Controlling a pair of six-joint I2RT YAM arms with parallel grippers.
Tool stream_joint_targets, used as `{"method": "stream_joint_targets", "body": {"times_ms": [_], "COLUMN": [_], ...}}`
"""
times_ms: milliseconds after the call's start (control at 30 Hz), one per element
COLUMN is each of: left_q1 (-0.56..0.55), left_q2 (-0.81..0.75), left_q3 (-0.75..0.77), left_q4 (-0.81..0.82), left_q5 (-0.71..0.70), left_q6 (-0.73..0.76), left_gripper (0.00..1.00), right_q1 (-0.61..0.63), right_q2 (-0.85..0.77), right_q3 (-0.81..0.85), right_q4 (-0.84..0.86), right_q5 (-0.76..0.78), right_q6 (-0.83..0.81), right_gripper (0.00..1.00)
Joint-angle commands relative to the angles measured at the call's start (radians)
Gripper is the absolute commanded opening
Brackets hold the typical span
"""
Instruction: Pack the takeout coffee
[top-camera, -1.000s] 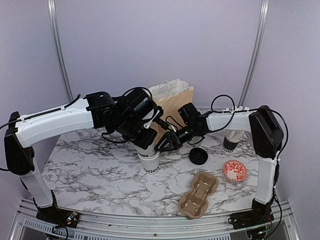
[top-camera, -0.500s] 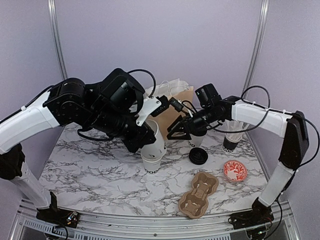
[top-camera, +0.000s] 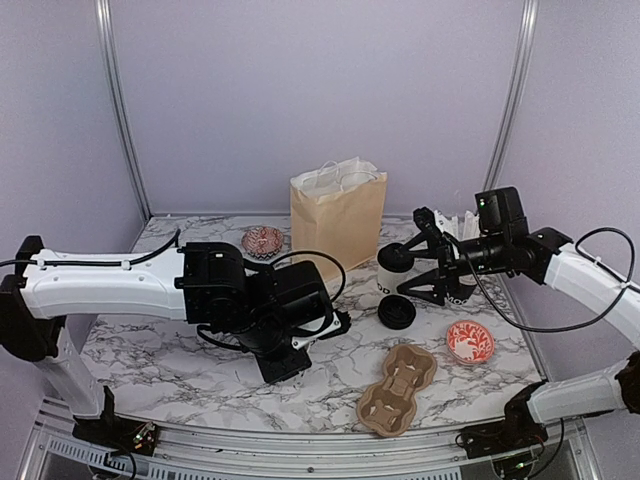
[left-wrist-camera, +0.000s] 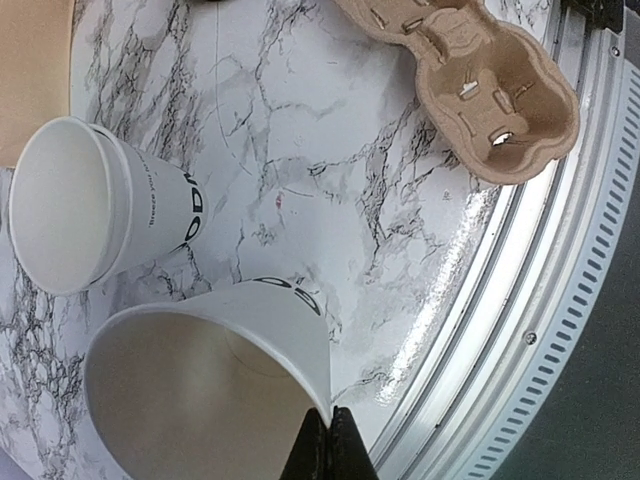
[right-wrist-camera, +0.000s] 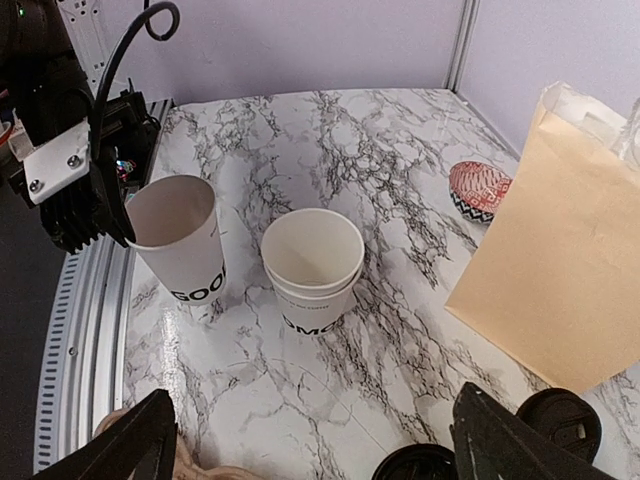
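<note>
My left gripper (left-wrist-camera: 328, 440) is shut on the rim of a white paper cup (left-wrist-camera: 210, 380) with no lid, which stands low over the marble near the front rail. The right wrist view shows the same held cup (right-wrist-camera: 180, 240) in the left gripper (right-wrist-camera: 122, 236). Beside it stands a stack of open cups (right-wrist-camera: 312, 262), also visible as the stack (left-wrist-camera: 80, 215). In the top view the left arm hides these cups. A lidded cup (top-camera: 387, 272) stands by the bag. My right gripper (top-camera: 418, 260) hangs open and empty, right of the cups. A loose black lid (top-camera: 397, 313) lies on the table.
A brown paper bag (top-camera: 338, 215) stands at the back centre. A cardboard cup carrier (top-camera: 398, 390) lies front right. Red-patterned bowls sit at the right (top-camera: 470, 342) and back (top-camera: 263, 240). A dark cup of white sticks (top-camera: 462, 282) stands behind the right gripper.
The left arm lifted one cup off the stack and swung down toward the front edge with it. The right arm drew back to the right, away from the stack.
</note>
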Motion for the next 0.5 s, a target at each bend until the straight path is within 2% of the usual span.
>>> {"method": "stream_joint_targets", "body": {"times_ms": [0,200,467], "left_q1": [-0.004,-0.004,-0.002], "left_q2": [0.034,0.085,0.130], "left_q3": [-0.015,-0.039,-0.045], "left_q4": [0.079,0.131,0.149], "left_q5": [0.001,-0.001,0.014], "left_q6": [0.042,0.063,0.074], "left_gripper": [0.00,0.00,0.13], "right_q1": [-0.012,-0.020,-0.019], "right_q2": [-0.039,-0.053,-0.050], "right_q3": [-0.052,-0.069,-0.076], "right_q4": [0.056,0.073,0.081], "right_q5": [0.059,0.067,0.058], "right_q6": [-0.068,-0.067,-0.068], "right_gripper": [0.93,0.93,0.93]}}
